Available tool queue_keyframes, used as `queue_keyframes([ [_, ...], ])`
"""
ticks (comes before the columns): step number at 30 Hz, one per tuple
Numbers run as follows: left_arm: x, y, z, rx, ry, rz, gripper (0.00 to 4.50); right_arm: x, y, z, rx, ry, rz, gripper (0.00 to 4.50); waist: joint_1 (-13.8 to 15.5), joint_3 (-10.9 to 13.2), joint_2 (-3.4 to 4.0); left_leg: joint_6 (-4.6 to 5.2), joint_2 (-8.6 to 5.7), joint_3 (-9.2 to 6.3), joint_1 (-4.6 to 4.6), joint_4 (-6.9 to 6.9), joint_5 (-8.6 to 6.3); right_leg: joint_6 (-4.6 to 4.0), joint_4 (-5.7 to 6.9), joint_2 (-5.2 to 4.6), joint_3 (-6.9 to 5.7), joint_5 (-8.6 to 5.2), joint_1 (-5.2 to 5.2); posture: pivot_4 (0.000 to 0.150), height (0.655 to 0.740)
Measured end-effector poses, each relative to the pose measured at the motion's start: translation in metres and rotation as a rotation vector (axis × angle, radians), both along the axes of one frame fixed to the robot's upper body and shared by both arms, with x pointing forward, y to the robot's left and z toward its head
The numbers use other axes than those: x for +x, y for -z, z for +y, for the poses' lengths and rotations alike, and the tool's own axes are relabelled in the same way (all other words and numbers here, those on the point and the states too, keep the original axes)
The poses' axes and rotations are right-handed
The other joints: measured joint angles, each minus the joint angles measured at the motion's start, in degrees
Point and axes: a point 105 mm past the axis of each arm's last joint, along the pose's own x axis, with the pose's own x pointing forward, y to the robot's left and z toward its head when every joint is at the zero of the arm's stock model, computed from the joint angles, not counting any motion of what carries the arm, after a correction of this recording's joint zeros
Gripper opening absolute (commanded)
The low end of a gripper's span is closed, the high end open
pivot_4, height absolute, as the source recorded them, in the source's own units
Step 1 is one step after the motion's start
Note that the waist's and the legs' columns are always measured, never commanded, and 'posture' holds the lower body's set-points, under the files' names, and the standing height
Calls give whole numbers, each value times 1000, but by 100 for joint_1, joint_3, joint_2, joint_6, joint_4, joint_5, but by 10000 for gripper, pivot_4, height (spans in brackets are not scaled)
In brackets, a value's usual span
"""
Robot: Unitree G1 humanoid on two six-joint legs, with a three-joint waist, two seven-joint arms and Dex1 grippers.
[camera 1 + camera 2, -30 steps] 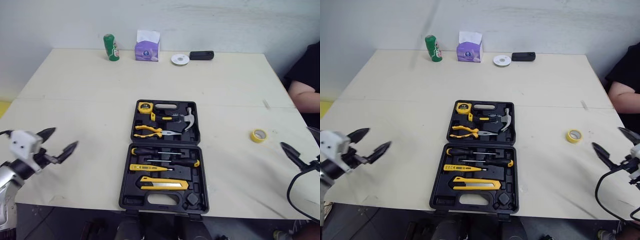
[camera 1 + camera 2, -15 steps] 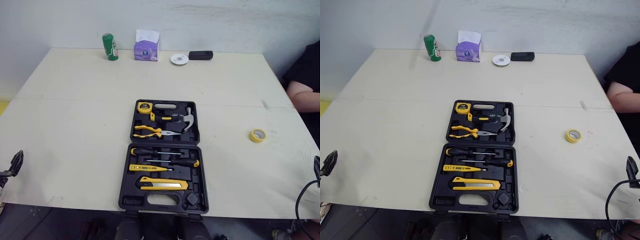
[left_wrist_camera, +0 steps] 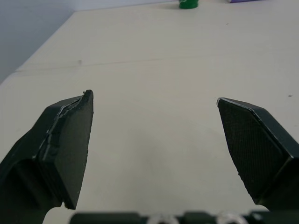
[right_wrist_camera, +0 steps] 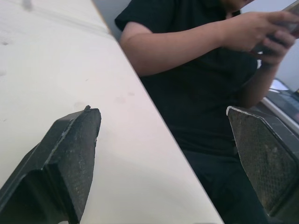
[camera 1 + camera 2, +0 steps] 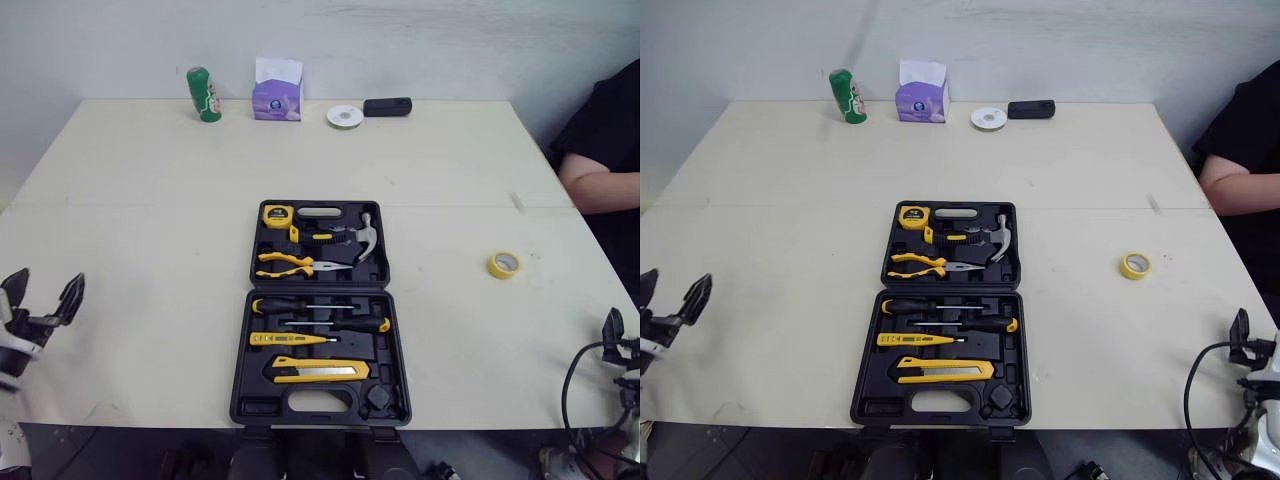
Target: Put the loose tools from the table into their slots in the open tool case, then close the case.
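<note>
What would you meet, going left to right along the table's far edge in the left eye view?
green can → purple tissue box → white disc → black device

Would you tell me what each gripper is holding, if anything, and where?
Nothing: the left gripper and right gripper are both open and empty.

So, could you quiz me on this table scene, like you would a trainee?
1. The loose tape lying right of the case is: A red, B yellow, C blue?
2. True or false: the case is shut.
3. Fill in: the left claw is ___, holding nothing.
Key: 1 B; 2 false; 3 open.
</note>
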Motion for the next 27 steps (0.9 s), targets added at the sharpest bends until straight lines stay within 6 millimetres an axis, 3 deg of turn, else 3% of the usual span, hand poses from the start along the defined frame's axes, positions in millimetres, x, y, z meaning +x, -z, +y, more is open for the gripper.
queue_keyframes([
  [3,15,-11,-30,9,128,-25,44507,16,-17,6,-29,-32,-39,45000,1,1,-2,-3,-2,-2,0,0,8,2,5,0,0,1,0,1500,7400],
  [5,23,-17,-61,74,276,-13,44507,29,-34,12,-32,-91,-75,45000,-10,2,-1,-5,-3,0,0,-3,13,2,6,3,2,1,-2,1500,7400],
  [6,24,-17,-66,82,297,-11,44507,31,-37,13,-33,-100,-81,45000,-11,2,-1,0,-2,0,0,-3,16,2,5,4,2,1,-3,1500,7400],
  [11,31,-31,-131,182,597,32,44507,55,-68,23,32,-236,-87,45000,14,9,3,25,-3,-1,-4,-10,35,2,4,4,4,1,-7,1500,7400],
  [16,35,-67,-182,216,785,-52,44507,76,-102,40,46,-428,222,45000,141,23,27,32,-8,-1,-12,-12,40,5,6,-1,11,3,-18,1500,7400],
  [20,27,-70,-223,185,947,-28,44507,74,-130,73,-4,-624,518,45000,163,23,29,28,0,-1,-17,-21,40,3,-2,12,9,2,-24,1500,7400],
  [27,0,-68,-264,85,1215,78,44507,66,-125,114,-60,-850,930,45000,171,31,16,29,-1,4,-64,-1,42,7,-1,11,14,4,-67,1500,7400],
])
